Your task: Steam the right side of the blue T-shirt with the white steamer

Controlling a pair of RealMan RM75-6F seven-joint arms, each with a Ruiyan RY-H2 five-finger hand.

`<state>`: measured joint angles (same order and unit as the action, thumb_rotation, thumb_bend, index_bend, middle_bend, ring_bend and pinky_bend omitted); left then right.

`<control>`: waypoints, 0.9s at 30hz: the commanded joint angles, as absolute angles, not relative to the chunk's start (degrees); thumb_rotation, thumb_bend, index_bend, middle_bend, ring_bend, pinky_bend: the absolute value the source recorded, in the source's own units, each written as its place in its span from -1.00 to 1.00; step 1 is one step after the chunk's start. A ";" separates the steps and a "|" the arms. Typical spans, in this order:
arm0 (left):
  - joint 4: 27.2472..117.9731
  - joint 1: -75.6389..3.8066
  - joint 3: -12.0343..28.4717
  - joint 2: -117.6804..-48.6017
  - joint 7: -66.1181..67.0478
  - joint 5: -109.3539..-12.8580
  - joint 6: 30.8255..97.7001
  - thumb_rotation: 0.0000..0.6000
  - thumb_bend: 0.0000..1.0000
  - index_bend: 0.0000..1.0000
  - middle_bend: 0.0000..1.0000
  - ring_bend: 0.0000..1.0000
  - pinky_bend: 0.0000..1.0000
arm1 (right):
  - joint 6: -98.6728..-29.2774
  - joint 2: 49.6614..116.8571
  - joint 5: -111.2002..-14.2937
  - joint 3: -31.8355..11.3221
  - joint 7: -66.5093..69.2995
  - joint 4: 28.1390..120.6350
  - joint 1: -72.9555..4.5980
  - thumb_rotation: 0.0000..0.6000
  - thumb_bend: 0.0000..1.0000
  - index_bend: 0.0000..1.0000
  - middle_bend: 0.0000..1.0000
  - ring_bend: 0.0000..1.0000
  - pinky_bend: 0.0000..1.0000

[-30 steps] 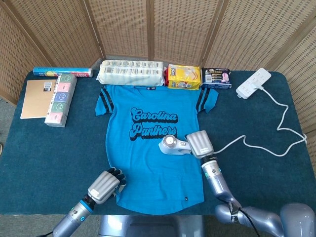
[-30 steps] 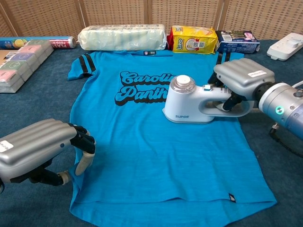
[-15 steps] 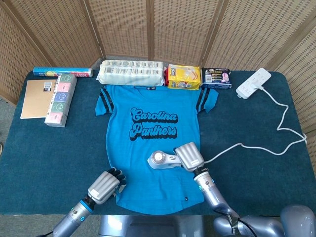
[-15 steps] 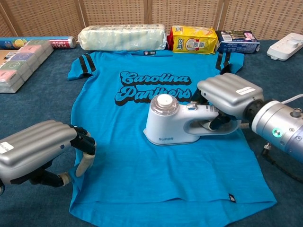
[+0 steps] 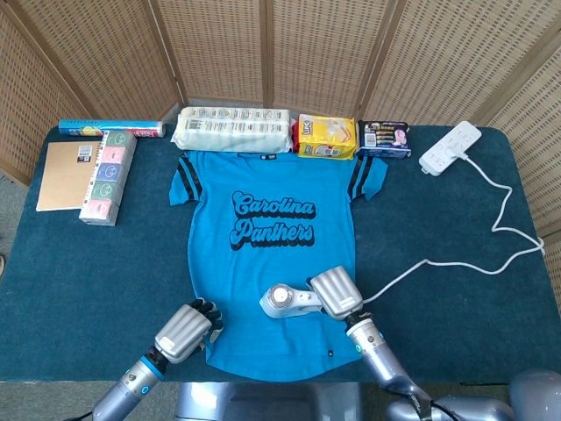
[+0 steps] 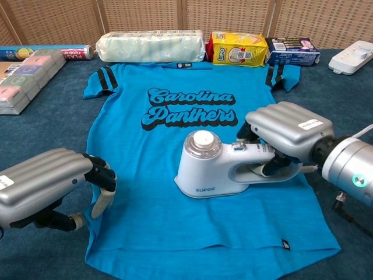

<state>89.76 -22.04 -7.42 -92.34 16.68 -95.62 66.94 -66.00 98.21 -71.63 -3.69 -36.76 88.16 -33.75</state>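
Observation:
The blue T-shirt lies flat on the table, collar toward the far side, with "Carolina Panthers" printed on its chest. My right hand grips the handle of the white steamer, which rests on the shirt's lower middle, nozzle end pointing left. My left hand sits at the shirt's lower left corner, fingers curled down onto the hem edge.
A white power strip lies at the far right, its cord trailing across the table toward the steamer. Packages line the far edge behind the collar. A notebook and a box lie at the far left.
My right hand has drawn the steamer down the shirt toward the hem and to the left. The left hand has stayed in place.

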 commanded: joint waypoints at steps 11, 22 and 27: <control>90.16 -21.98 -7.46 -92.40 17.33 -95.45 66.62 1.00 -0.06 0.35 0.02 -0.29 -0.32 | -69.22 88.45 -65.05 -14.36 -34.80 89.05 -33.68 1.00 -0.42 0.40 0.49 0.54 0.46; 91.01 -22.05 -7.27 -92.65 18.97 -94.88 65.95 0.99 -0.06 0.35 0.02 -0.29 -0.32 | -66.90 87.91 -57.92 -18.58 -30.43 76.52 -34.45 1.00 -0.41 0.40 0.49 0.55 0.46; 91.49 -22.07 -7.06 -92.69 20.01 -94.18 65.44 1.00 -0.06 0.35 0.02 -0.29 -0.32 | -64.47 90.10 -55.09 -19.36 -28.69 67.99 -35.45 1.00 -0.41 0.40 0.49 0.54 0.46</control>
